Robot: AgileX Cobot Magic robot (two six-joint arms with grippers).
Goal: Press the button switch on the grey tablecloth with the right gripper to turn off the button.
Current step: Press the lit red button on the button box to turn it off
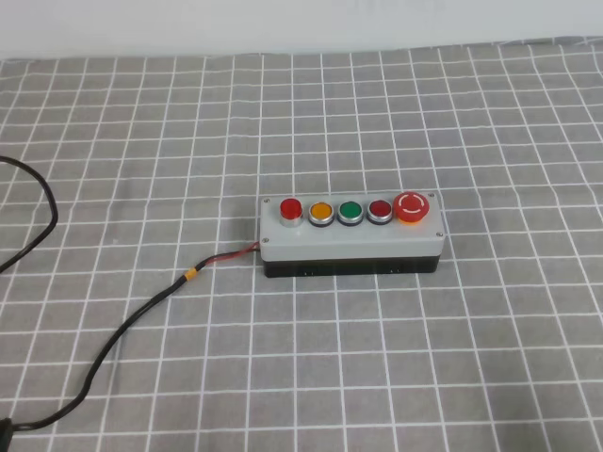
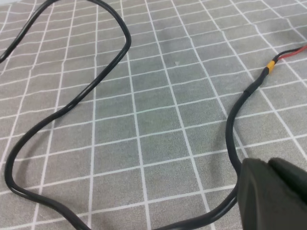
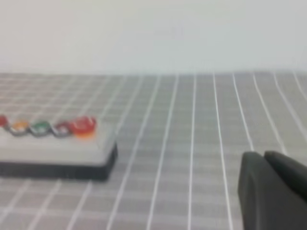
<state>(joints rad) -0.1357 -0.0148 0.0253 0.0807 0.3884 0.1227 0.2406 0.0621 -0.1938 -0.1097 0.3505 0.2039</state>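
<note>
The button switch (image 1: 350,247), a light-grey box on a black base, lies mid-table on the grey tablecloth (image 1: 471,358). Its leftmost cap is the raised bright-red button (image 1: 290,208); orange, green, dark red and a large red mushroom button follow to the right. Neither gripper shows in the exterior view. In the right wrist view the right gripper (image 3: 264,154) is low over the cloth, its black fingers together and empty, well to the right of the box (image 3: 53,151). The left gripper (image 2: 268,163) is shut and empty beside the cable.
The black cable (image 1: 141,311) with a red-and-yellow end runs from the box's left side to the front left and loops across the cloth (image 2: 72,103). A pale wall (image 1: 283,24) borders the far edge of the cloth.
</note>
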